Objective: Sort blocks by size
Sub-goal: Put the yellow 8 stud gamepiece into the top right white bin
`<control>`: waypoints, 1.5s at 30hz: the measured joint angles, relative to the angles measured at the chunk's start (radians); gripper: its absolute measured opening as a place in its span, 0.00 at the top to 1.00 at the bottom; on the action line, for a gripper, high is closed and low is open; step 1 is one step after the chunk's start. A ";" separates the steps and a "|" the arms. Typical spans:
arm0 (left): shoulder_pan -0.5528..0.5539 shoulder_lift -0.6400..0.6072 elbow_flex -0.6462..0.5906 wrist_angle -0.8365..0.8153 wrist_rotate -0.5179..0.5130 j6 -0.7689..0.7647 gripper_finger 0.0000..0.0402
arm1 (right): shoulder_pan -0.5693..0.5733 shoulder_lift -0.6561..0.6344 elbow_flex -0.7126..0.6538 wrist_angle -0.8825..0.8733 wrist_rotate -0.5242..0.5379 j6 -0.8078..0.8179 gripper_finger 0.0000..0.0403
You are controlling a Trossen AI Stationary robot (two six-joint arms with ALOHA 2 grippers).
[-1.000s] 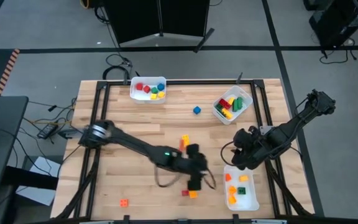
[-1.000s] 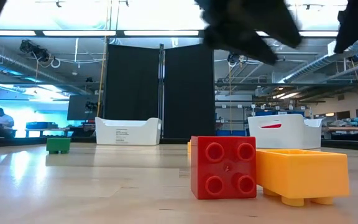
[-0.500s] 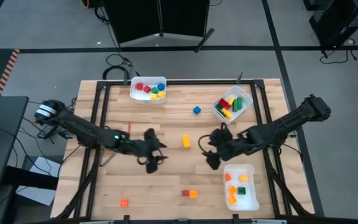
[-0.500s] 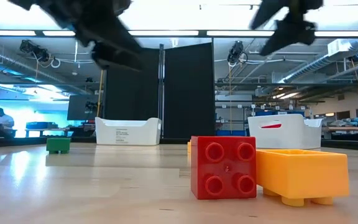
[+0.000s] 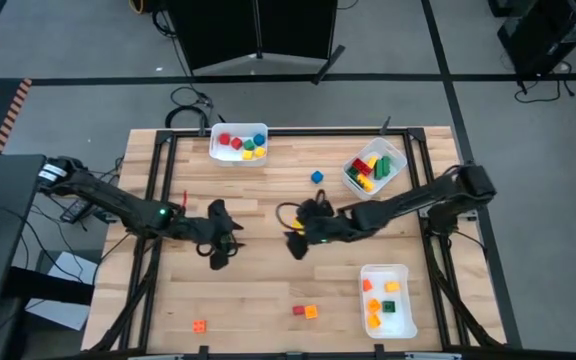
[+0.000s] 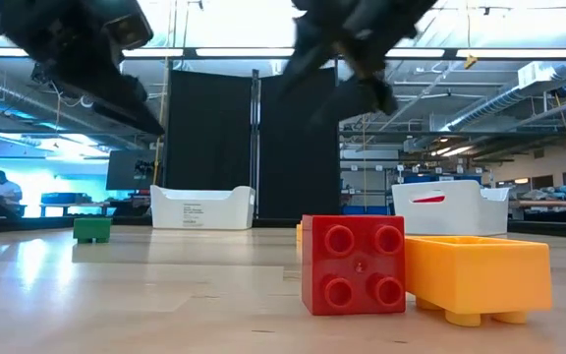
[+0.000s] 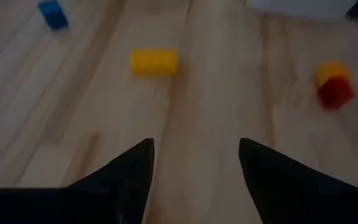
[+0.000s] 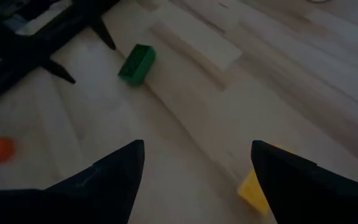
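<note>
At the table's near edge, a square red plastic brick (image 6: 353,265) sat touching an orange plastic brick (image 6: 478,278); a small orange block (image 5: 199,325) lay apart near the corner. Mid-table, the right gripper (image 5: 296,244) hung above the wood with fingers spread and empty, a yellow plastic brick (image 8: 253,186) just beside one finger. The left gripper (image 5: 218,256) hovered nearby, likewise parted and holding nothing. Beyond lay a small blue cube (image 5: 316,177) and the white plastic bins (image 5: 238,142) of sorted blocks. With both grippers crowding the centre, a collision seemed possible, or a descending finger nudging the yellow brick aside.
</note>
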 joint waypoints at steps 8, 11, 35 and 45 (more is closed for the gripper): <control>0.000 -0.161 -0.033 -0.106 -0.022 0.024 0.39 | -0.076 0.240 0.372 -0.366 0.000 0.069 0.24; 0.000 -0.260 -0.076 -0.129 -0.027 0.027 0.39 | -0.100 0.307 0.495 -0.530 -0.007 0.130 0.24; -0.001 -0.444 -0.156 -0.190 0.012 -0.024 0.39 | -0.198 0.394 0.402 -0.597 -0.263 0.385 0.23; -0.001 -0.444 -0.156 -0.189 0.013 -0.023 0.39 | -0.198 0.391 0.267 -0.454 -0.326 0.438 0.23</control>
